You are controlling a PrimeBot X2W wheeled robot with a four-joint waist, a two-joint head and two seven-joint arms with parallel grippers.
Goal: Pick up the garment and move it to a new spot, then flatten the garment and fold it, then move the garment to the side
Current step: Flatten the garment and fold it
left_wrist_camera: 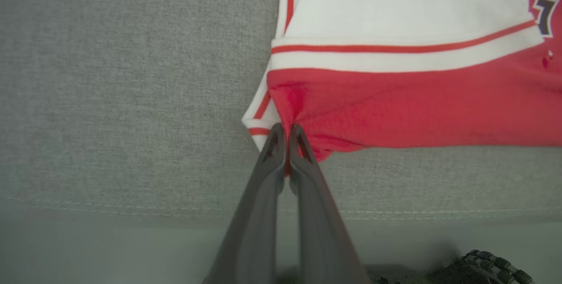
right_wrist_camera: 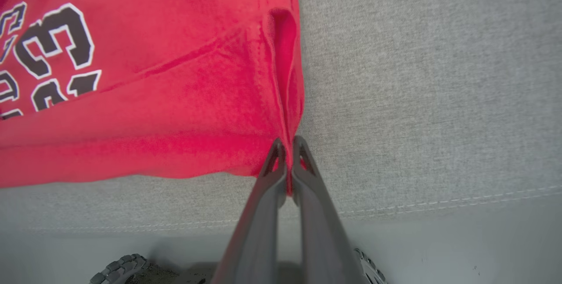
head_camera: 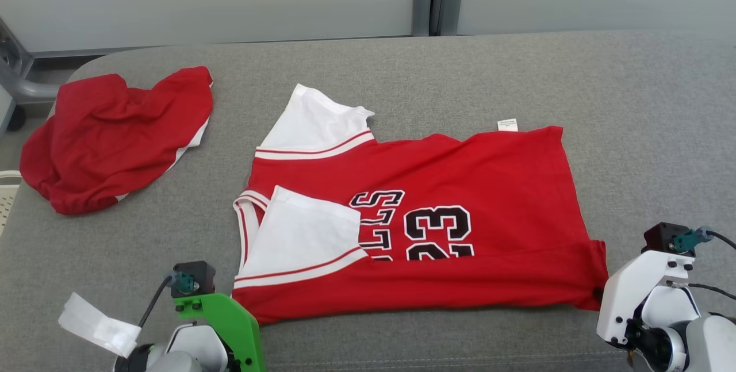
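At the near edge of the grey woven padded top (head_camera: 632, 102), the left gripper (left_wrist_camera: 287, 129) was pinched tight on the jersey (head_camera: 460, 188) at its near corner by the white, red-striped sleeve, and the right gripper (right_wrist_camera: 287, 142) was clamped on its near hem corner. The soft red knit lay flat along that edge, long axis left to right, collar left, hem right, black numerals partly under a fold. Bare cloth stretched to the right and beyond. Towards the far left corner a crumpled red garment (head_camera: 115, 136) sat well apart
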